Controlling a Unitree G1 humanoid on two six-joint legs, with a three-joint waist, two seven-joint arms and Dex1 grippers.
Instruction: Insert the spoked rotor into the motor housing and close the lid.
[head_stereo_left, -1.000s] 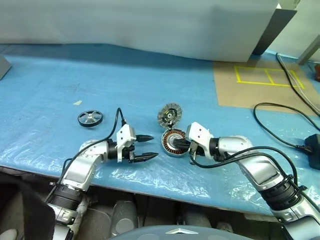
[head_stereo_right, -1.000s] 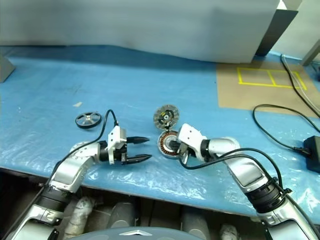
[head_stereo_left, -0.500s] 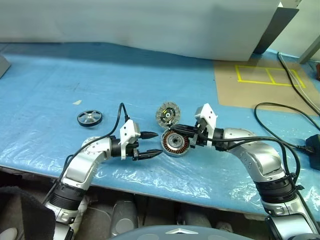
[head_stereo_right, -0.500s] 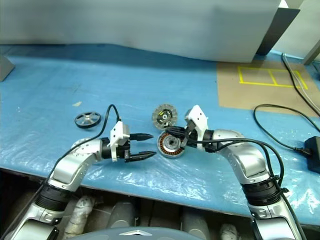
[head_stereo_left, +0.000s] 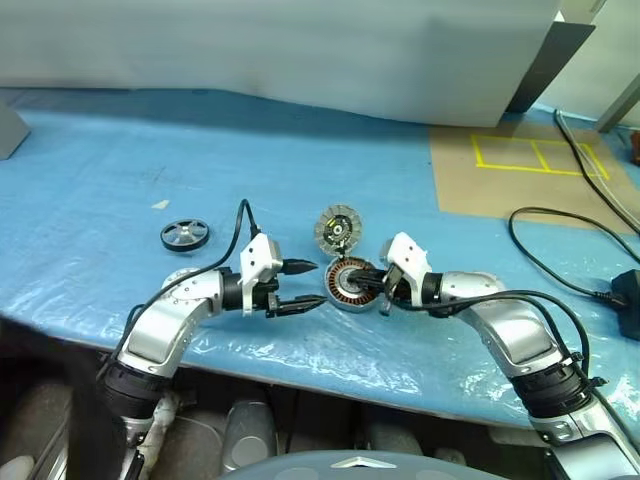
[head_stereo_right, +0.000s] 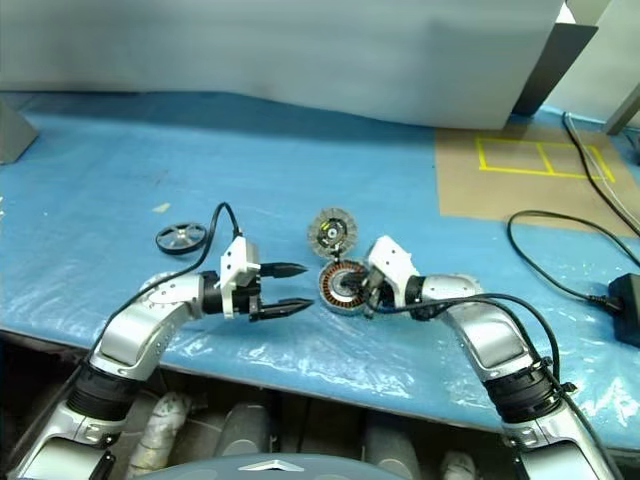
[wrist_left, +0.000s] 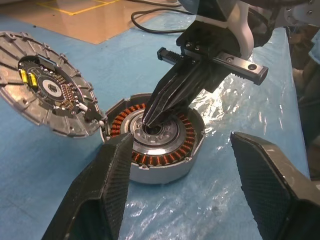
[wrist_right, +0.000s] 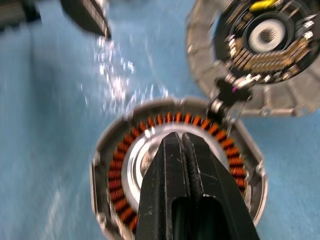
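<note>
The left claw hangs partly open and empty just beside the round grey metal motor housing, whose ring of copper-coloured windings lies exposed. The right claw, its black fingers pressed together, pokes its tips into the housing's silver hub. The blue, crinkled plastic-covered surface carries both. The ribbed grey disc lid stands open at the housing's far edge. The small black-rimmed, silver-spoked rotor lies flat, well apart on the left.
</note>
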